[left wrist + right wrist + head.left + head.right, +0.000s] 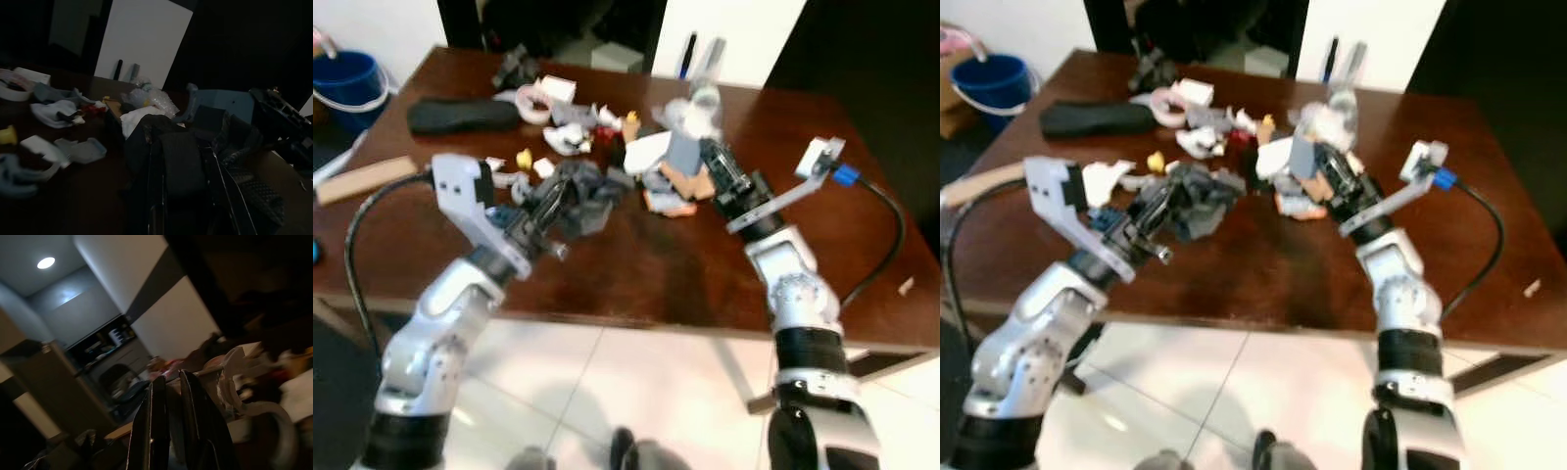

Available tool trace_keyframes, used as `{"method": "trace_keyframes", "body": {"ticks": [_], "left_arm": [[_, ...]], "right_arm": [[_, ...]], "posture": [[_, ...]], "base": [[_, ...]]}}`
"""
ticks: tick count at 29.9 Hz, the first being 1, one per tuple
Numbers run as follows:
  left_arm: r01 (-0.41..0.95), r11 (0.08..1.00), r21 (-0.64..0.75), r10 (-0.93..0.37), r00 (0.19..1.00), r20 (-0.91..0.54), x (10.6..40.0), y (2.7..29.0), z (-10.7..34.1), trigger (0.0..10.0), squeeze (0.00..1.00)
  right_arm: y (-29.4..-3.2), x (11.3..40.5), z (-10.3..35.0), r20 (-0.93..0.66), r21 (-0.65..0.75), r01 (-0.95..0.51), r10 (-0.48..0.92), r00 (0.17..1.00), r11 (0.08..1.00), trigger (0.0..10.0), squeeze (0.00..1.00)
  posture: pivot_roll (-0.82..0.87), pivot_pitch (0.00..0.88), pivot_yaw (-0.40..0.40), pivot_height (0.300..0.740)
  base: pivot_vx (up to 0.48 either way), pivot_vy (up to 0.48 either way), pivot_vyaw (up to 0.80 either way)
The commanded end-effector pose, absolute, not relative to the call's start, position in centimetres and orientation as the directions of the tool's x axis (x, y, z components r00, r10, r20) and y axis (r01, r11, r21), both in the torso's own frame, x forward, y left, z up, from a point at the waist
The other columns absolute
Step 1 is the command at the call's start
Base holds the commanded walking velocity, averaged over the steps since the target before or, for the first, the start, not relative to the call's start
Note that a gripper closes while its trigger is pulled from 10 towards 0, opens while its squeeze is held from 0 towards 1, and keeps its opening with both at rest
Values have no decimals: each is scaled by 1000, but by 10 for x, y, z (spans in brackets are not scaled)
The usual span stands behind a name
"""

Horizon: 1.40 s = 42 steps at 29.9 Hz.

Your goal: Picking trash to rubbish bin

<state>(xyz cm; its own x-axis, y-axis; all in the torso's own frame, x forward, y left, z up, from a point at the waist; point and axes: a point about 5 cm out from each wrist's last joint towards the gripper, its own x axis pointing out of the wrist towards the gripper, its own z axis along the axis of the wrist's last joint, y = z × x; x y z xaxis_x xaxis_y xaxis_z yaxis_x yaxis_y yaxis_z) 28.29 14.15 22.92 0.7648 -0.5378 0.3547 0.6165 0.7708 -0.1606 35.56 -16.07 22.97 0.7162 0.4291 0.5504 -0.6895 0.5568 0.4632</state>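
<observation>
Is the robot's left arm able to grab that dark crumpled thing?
Yes. The left gripper already holds the dark crumpled wrapper, well above the table.

Dark wooden table (636, 259); white tiled floor (636, 392)

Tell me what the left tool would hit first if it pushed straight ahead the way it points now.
Hard to tell: the left tool already holds the dark crumpled wrapper above the table, and depth beyond it is unclear.
</observation>
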Motion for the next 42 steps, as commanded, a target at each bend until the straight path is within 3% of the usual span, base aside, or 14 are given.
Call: {"method": "trace_keyframes", "body": {"ticks": [1, 4, 9, 17, 23, 28, 32, 34, 36, 42], "left_arm": [[631, 759, -162, -554, 756, 349, 282, 137, 225, 10000, 0], [637, 753, -165, -560, 752, 346, 283, 136, 224, 10000, 0], [656, 735, -170, -581, 739, 341, 283, 130, 220, 10000, 0], [665, 724, -181, -593, 735, 328, 284, 127, 215, 10000, 0], [651, 726, -222, -600, 757, 259, 283, 129, 190, 10000, 0], [639, 731, -239, -598, 769, 228, 283, 131, 179, 10000, 0], [614, 743, -267, -591, 789, 170, 282, 133, 160, 10000, 0], [530, 777, -339, -563, 827, 3, 276, 142, 105, 10000, 0], [501, 787, -361, -551, 833, -46, 273, 145, 89, 10000, 0], [341, 837, -428, -467, 853, -234, 257, 163, 32, 10000, 0]], "right_arm": [[-167, 353, 230, 557, 449, -686, 421, 716, 573, 10000, 0], [-170, 352, 231, 561, 446, -687, 419, 714, 574, 10000, 0], [-178, 339, 236, 624, 404, -772, 469, 625, 491, 10000, 0], [-187, 327, 231, 635, 363, -817, 523, 568, 448, 10000, 0], [-191, 313, 202, 506, 305, -841, 672, 541, 448, 10000, 0], [-192, 310, 193, 453, 300, -840, 708, 542, 452, 10000, 0], [-193, 310, 176, 344, 303, -808, 733, 587, 505, 10000, 0], [-197, 312, 132, 91, 330, -708, 725, 682, 625, 10000, 0], [-199, 312, 119, 19, 337, -674, 711, 703, 658, 10000, 0], [-210, 316, 77, -192, 379, -447, 542, 818, 810, 10000, 0]], "posture": [[128, 139, -73, 740], [123, 136, -72, 740], [116, 131, -72, 740], [114, 130, -71, 740], [106, 129, -67, 740], [105, 132, -68, 740], [102, 136, -69, 740], [100, 138, -69, 740], [100, 138, -69, 740], [100, 140, -72, 740]], "base": [[-277, 0, 0], [-285, 0, 0], [-281, 0, 0], [-280, 0, 0], [-278, 0, 0], [-282, 0, 0], [-283, 0, 0], [-287, 0, 0], [-289, 0, 0], [-224, 0, 0]]}}
